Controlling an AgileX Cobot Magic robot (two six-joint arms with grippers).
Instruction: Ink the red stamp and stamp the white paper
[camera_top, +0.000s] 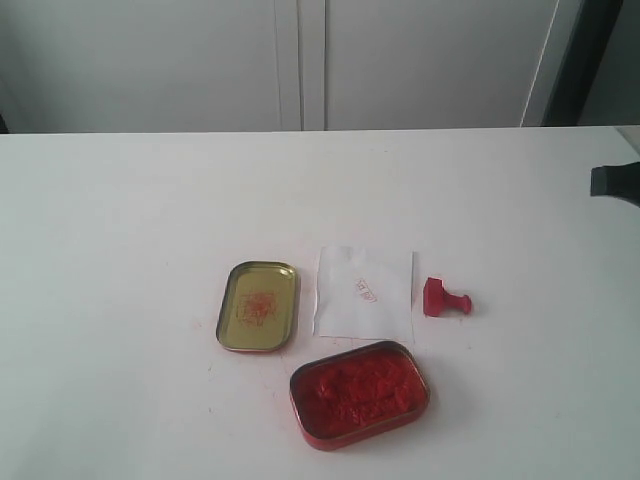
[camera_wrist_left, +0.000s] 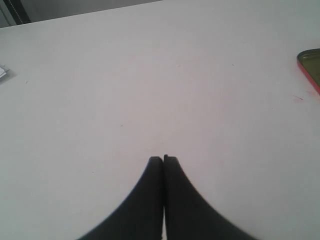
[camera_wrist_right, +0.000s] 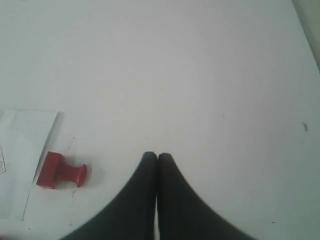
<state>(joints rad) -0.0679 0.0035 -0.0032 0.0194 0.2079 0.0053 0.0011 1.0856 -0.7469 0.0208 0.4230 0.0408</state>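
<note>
The red stamp (camera_top: 444, 299) lies on its side just right of the white paper (camera_top: 364, 291), which carries a faint red mark. In the right wrist view the red stamp (camera_wrist_right: 61, 171) rests beside the white paper (camera_wrist_right: 22, 150), apart from my right gripper (camera_wrist_right: 157, 156), whose black fingers are shut on nothing. A dark part of the right gripper (camera_top: 614, 182) shows at the exterior view's right edge, well away from the stamp. My left gripper (camera_wrist_left: 163, 159) is shut and empty over bare table, and it is out of the exterior view.
A red tin of red ink paste (camera_top: 359, 392) sits in front of the paper. Its open gold lid (camera_top: 257, 305) lies left of the paper, and the lid's rim (camera_wrist_left: 311, 67) shows in the left wrist view. The white tabletop (camera_top: 130, 230) ends at a far edge.
</note>
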